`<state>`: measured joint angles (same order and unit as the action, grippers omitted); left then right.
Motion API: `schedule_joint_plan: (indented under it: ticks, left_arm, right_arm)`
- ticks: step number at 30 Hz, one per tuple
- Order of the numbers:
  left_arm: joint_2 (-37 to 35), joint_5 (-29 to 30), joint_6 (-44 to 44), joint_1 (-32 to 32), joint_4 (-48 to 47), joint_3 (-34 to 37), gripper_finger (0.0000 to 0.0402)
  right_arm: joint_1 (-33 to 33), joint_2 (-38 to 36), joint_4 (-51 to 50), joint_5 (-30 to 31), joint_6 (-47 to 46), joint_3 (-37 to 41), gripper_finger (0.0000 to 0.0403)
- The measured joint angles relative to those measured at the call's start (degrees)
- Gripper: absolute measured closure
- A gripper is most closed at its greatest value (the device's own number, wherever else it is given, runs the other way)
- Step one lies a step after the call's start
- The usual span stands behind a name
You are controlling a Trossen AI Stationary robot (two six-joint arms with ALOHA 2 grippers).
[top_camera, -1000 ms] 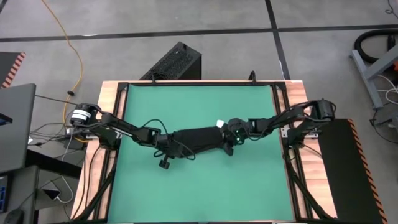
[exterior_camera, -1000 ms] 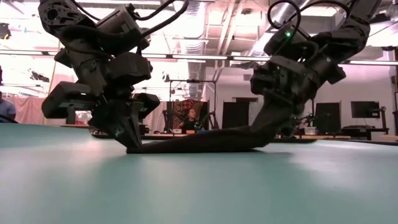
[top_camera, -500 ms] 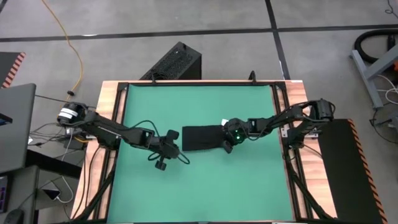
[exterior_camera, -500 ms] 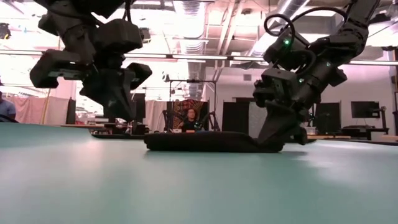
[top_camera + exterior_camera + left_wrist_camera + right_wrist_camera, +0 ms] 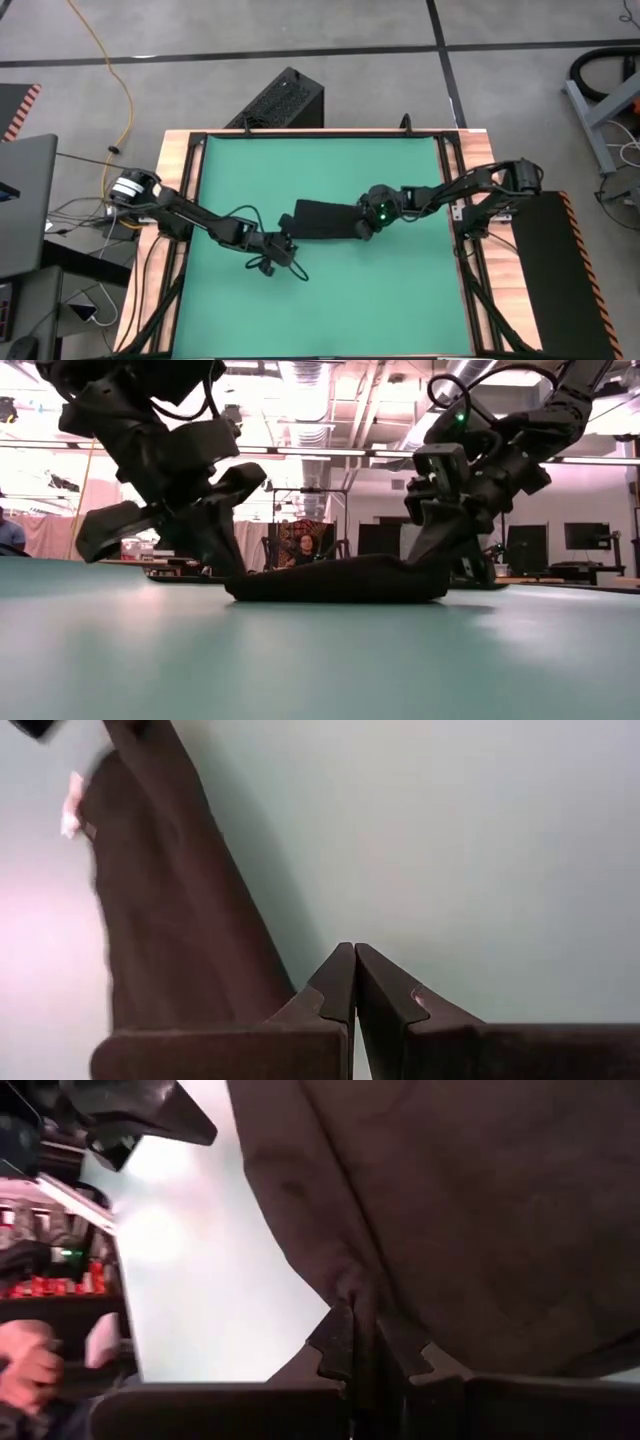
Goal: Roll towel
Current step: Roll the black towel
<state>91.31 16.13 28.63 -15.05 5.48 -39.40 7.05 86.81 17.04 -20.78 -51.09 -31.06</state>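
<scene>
Fingers of the left gripper [image 5: 354, 982] are pressed together and empty, back down beside the towel [image 5: 325, 221]; the right gripper [image 5: 362, 1342] stays pinched on the far edge. That leaves the towel folded shorter between them on the green mat [image 5: 400, 290], so the rolling looks barely begun.

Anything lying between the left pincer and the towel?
Nothing: in the high view, left pincer sits beside the towel end, only bare green mat around.

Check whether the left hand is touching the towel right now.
Cannot tell. In the left wrist view the shut left hand sits right beside the towel edge; neither contact nor a gap shows plainly.
</scene>
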Motion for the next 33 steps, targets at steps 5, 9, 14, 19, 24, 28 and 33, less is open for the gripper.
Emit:
schedule_joint_plan:
  ticks: [5, 9, 14, 19, 24, 28, 33]
  left_arm:
    - [-0.07, 1.98, 3.62, 0.41, 2.59, -0.02, 0.0402]
    - [0.11, -0.38, 5.19, 3.07, 3.18, -0.02, 0.0401]
    - [0.62, -1.52, 5.22, 6.49, 6.8, 0.48, 0.0401]
    - [0.68, -2.37, 6.09, 8.6, 11.82, 2.96, 0.0401]
    - [0.68, -3.83, 5.14, 9.55, 15.19, 5.86, 0.0402]
    - [0.68, -3.17, 5.31, 9.51, 15.58, 6.84, 0.0401]
    - [0.68, -1.28, 6.4, 9.6, 15.67, 6.86, 0.0402]
  right_arm:
    - [1.16, -1.47, -0.12, -0.71, -1.69, -0.06, 0.0374]
    - [2.29, -1.64, -0.31, -1.42, -2.55, -0.06, 0.0374]
    - [3.25, -1.66, -0.31, -2.11, -3.1, -0.06, 0.0374]
    - [4.26, -1.71, -0.29, -3.14, -3.57, -0.06, 0.0374]
    - [5.57, -1.71, -0.24, -3.12, -3.99, -0.06, 0.0374]
    - [6.4, -1.71, -0.27, -3.1, -4.07, -0.06, 0.0374]
    - [6.69, -1.71, -0.41, -1.92, -4.8, -0.06, 0.0374]
